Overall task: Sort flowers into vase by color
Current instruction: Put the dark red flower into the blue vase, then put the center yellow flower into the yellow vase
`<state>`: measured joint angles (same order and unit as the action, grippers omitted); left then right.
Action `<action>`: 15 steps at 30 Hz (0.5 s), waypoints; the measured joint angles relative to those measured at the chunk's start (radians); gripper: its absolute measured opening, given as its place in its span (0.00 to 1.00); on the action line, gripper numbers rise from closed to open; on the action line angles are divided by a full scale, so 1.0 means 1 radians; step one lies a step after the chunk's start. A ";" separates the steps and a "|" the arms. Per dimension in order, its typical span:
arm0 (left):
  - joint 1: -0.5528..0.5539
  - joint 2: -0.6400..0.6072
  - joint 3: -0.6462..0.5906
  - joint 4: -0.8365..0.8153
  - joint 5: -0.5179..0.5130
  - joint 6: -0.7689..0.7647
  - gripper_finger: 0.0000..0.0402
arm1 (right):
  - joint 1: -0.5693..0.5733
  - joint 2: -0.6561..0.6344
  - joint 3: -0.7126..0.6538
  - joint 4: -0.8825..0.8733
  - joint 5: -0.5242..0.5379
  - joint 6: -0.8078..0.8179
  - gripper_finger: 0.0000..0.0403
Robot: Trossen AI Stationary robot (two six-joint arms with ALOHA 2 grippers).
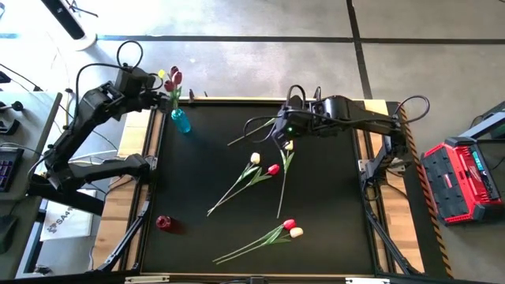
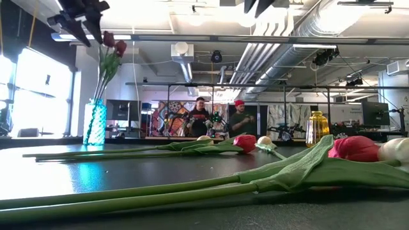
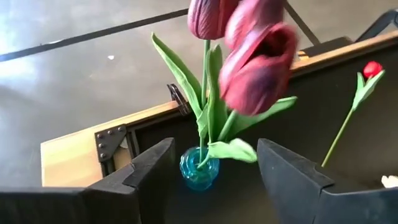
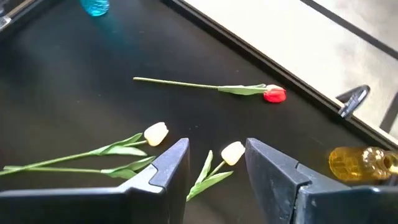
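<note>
Three dark pink tulips (image 3: 255, 62) stand with their stems in a blue glass vase (image 3: 199, 169) at the table's far left corner (image 1: 180, 120). My left gripper (image 3: 214, 149) hangs open above that vase, a finger on either side of the stems, touching nothing. My right gripper (image 4: 217, 146) is open over the table's far middle (image 1: 286, 136), above a cream tulip (image 4: 232, 152) that lies flat. A second cream tulip (image 4: 155, 132) and a red one (image 4: 274, 94) lie nearby. A red and cream pair (image 1: 292, 229) lies near the front edge.
A small red vase (image 1: 163, 223) stands near the table's left front. A yellow vase (image 4: 360, 163) stands by the far edge close to my right gripper. Another red tulip (image 1: 273, 169) lies mid-table. People stand in the room beyond (image 2: 220, 118). A wooden frame (image 1: 150, 158) edges the black table.
</note>
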<state>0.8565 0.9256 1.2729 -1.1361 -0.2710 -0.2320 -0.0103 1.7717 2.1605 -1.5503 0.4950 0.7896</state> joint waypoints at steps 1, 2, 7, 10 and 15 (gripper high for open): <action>0.001 -0.001 0.015 -0.016 0.000 0.006 0.56 | -0.005 0.000 0.000 -0.005 -0.003 0.012 0.36; 0.001 -0.002 0.034 -0.034 -0.001 0.008 0.56 | -0.010 0.000 -0.009 -0.003 -0.006 0.021 0.36; 0.001 -0.005 0.157 -0.103 -0.003 0.016 0.57 | -0.018 0.000 -0.120 -0.011 -0.073 0.091 0.36; -0.002 -0.012 0.227 -0.124 0.002 0.008 0.57 | -0.016 0.000 -0.243 0.028 -0.152 0.148 0.36; -0.034 -0.028 0.276 -0.146 0.077 0.000 0.57 | 0.016 0.001 -0.464 0.193 -0.303 0.235 0.36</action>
<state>0.8224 0.8979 1.5486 -1.2822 -0.1936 -0.2317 0.0057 1.7725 1.6966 -1.3571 0.1924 1.0242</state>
